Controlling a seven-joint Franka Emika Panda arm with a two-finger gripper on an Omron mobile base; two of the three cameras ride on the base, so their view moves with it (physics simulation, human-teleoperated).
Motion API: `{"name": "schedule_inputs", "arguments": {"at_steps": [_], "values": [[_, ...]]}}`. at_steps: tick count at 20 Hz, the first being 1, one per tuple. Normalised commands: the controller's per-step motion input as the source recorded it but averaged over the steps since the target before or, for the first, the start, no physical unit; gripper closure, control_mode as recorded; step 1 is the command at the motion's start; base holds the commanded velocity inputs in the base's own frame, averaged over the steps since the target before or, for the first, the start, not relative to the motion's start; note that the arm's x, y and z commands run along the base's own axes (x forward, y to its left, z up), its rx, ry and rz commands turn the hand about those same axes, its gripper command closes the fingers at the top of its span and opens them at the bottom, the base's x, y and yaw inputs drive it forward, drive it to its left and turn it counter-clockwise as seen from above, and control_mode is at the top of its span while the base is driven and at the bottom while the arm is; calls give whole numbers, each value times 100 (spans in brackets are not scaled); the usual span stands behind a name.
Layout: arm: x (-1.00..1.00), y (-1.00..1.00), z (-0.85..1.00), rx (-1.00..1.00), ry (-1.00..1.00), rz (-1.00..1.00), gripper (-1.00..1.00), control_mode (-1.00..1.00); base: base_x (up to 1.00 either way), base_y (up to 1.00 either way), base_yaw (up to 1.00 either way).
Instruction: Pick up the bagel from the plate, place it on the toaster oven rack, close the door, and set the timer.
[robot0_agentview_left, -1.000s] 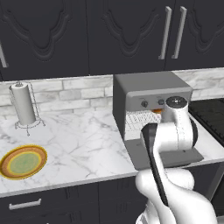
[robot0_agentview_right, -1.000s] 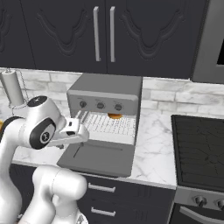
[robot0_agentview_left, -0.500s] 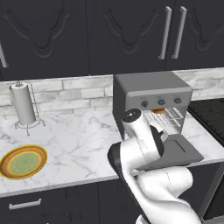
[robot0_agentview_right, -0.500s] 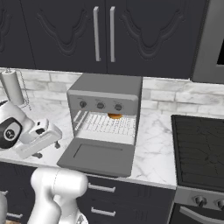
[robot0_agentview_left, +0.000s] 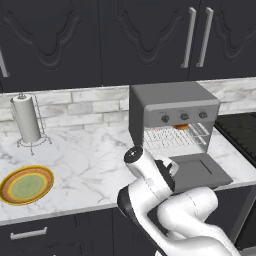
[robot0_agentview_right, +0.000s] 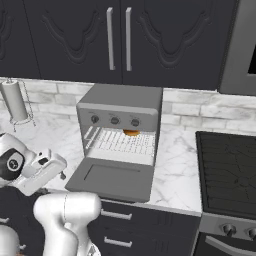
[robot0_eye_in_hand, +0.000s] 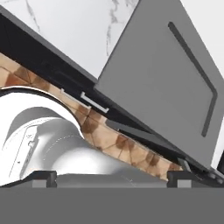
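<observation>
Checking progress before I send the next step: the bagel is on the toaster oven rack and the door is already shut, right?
Not quite. The bagel is on the toaster oven rack, but the door is open, lying flat in front of the oven. The right base view shows it.

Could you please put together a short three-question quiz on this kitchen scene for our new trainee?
1. True or false: the door is shut.
2. Where is the bagel? A) on the plate B) on the toaster oven rack C) on the stovetop
3. What stands upright on the counter left of the oven?

Key: 1. False, it lies folded down flat. 2. B, towards the back. 3. The paper towel roll.
</observation>
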Motion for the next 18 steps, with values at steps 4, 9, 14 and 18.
{"name": "schedule_inputs", "arguments": {"at_steps": [4, 9, 14, 18], "values": [[8, 0, -55, -7, -2, 9, -100, -100, 0, 0, 0], [17, 0, -31, -7, -4, 8, -100, -100, 0, 0, 0], [30, 0, -23, -7, -7, 7, -100, -100, 0, 0, 0], [43, 0, -21, -6, -4, 7, -100, -100, 0, 0, 0]]}}
